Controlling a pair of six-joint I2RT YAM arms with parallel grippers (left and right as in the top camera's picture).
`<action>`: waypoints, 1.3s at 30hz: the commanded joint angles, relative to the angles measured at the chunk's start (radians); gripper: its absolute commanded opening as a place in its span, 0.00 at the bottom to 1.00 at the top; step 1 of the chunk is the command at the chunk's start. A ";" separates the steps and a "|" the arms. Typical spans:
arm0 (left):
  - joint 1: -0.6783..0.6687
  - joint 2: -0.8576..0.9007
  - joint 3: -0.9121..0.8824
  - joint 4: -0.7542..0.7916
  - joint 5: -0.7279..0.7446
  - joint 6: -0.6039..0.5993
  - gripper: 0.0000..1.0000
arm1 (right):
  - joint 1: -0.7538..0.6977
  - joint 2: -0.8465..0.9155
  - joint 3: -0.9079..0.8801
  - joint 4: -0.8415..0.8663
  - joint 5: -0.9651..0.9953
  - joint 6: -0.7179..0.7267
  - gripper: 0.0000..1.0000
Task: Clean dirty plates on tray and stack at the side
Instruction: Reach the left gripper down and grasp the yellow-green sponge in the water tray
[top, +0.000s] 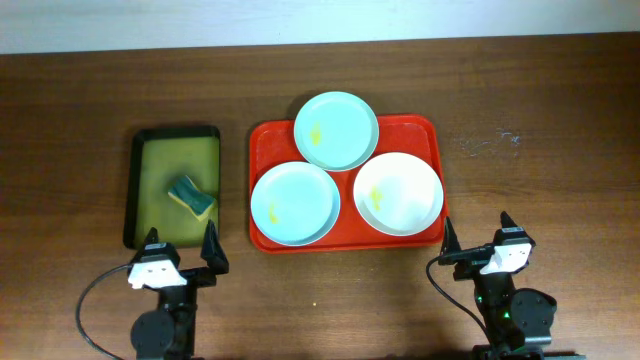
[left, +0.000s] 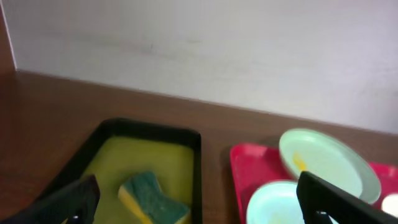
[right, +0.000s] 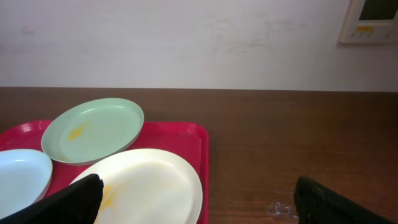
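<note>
Both jaws wide apart, tips farther back than tray (top: 268, 140) front rim; plates (top: 336, 130) crowding its edges.

So the red tray (top: 428, 135) sits flat mid-desk (top: 540, 90) with all three plates right side up on it, each with a little yellow smear. The mint plate (top: 336, 131) is at the far edge, its near rim just about meeting the pale blue plate (top: 295, 203) near-left and the white plate (top: 398, 193) near-right.

glossy red plastic tray (top: 430, 130), wood-grain table (top: 540, 100)
</note>
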 joint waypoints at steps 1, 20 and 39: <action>0.006 -0.009 -0.007 0.219 0.126 0.005 0.99 | -0.006 -0.011 -0.010 0.001 0.008 -0.004 0.99; 0.013 1.141 1.020 -0.341 0.439 0.242 0.99 | -0.006 -0.011 -0.010 0.001 0.008 -0.004 0.99; 0.101 1.876 1.387 -0.857 -0.013 -0.368 1.00 | -0.006 -0.011 -0.010 0.001 0.008 -0.004 0.99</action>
